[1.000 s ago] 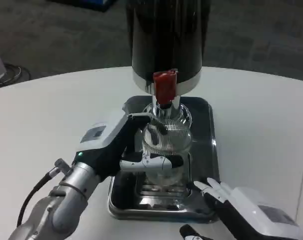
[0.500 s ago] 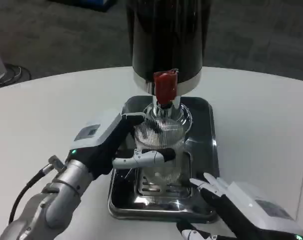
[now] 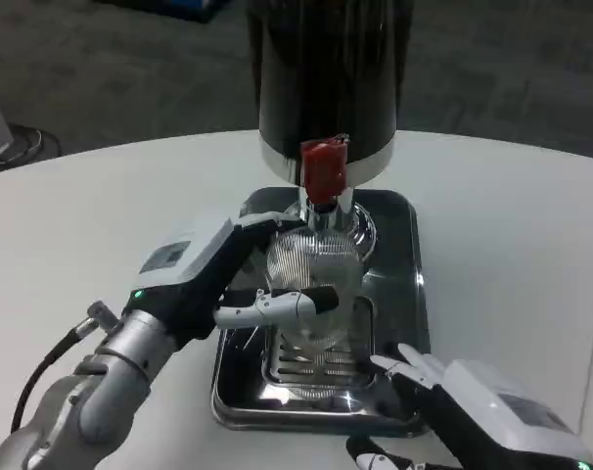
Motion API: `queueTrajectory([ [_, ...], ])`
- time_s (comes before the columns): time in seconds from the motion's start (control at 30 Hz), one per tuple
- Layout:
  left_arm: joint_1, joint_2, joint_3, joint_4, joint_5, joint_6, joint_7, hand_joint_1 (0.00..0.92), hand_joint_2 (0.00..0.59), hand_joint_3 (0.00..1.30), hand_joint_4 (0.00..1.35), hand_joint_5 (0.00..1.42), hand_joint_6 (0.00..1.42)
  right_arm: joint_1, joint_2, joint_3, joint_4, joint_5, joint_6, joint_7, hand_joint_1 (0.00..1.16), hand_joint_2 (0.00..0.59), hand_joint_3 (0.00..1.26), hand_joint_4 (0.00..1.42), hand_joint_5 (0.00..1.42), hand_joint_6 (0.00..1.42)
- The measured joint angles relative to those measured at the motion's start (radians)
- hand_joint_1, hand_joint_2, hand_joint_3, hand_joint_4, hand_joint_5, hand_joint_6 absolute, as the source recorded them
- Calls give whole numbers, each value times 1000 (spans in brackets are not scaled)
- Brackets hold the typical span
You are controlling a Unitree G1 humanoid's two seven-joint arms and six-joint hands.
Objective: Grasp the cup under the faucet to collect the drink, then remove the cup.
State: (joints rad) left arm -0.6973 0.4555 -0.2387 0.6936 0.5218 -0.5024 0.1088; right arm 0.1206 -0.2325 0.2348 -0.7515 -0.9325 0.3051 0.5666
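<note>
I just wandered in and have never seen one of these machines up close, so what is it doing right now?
The robot's left hand is wrapped around a clear ribbed cup, holding it under the red tap of a tall black drink dispenser. The cup sits over a metal drip tray on the white table. Its right hand waits near the tray's front corner, holding nothing. I cannot tell whether drink is flowing.
</note>
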Motion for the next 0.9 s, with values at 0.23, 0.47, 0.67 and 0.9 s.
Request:
queueTrajectory([
  [0.23,0,7,3,-5,-20,-42,-20,117,45,294,208,363,523,0,-1,-4,0,2,0,-3,353,437,154,0,25,113],
  [0.47,4,17,32,-43,-50,-55,-40,108,52,282,208,368,522,0,5,-1,2,2,0,-11,354,437,155,0,26,107],
  [0.67,46,43,74,-112,-99,-64,-72,103,52,289,218,383,533,0,6,1,3,2,1,-12,354,437,161,0,26,102],
  [0.9,140,75,149,-257,-168,-69,-116,103,53,316,289,450,617,-1,5,-1,4,15,2,-12,354,437,164,0,26,99],
])
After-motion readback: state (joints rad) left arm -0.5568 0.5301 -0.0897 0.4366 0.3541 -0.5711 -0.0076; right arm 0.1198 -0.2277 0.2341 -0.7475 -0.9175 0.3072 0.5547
